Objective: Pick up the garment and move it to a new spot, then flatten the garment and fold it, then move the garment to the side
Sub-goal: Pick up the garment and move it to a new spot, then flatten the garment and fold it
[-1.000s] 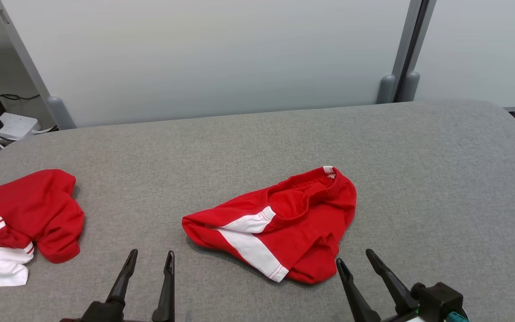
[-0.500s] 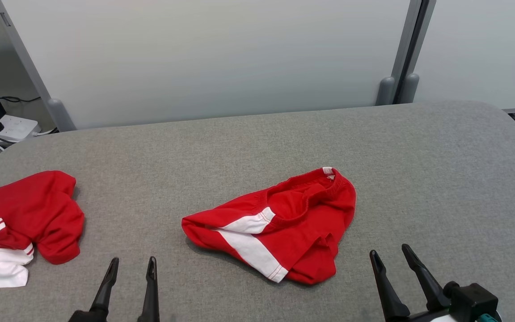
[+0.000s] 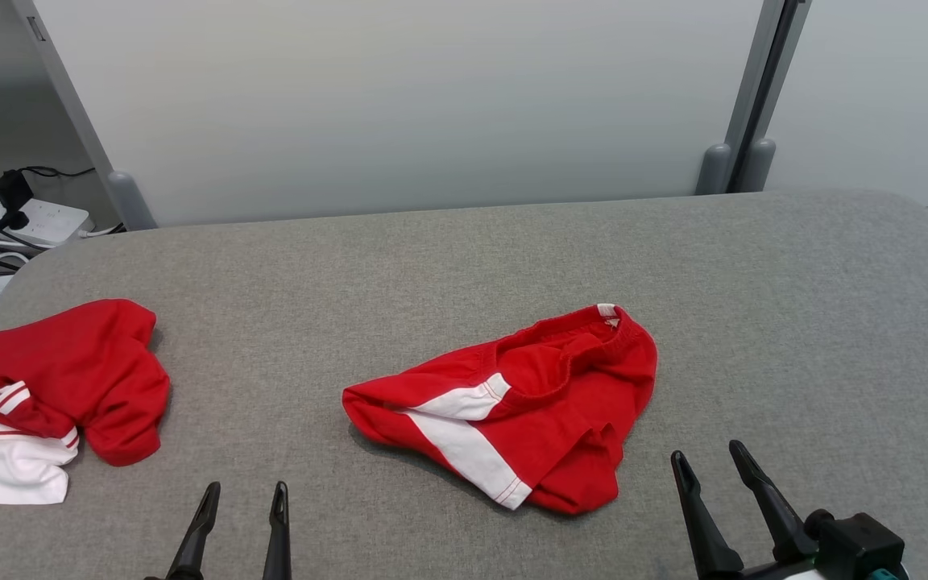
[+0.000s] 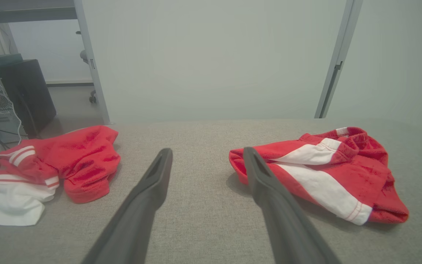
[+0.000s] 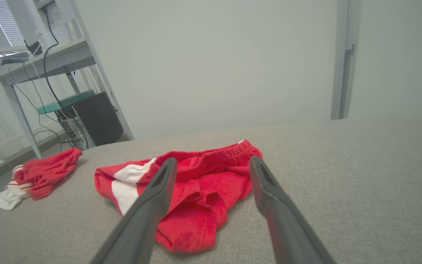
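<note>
Red garment lies apart, between left fingers and right fingers (both spread).

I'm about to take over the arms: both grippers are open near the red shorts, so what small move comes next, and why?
Probably ease the left gripper forward and right, to the left end of the red shorts. They lie crumpled on the table, untouched, and that gripper stands open off their left end; the right gripper, also open, sits beside their near right corner.
</note>
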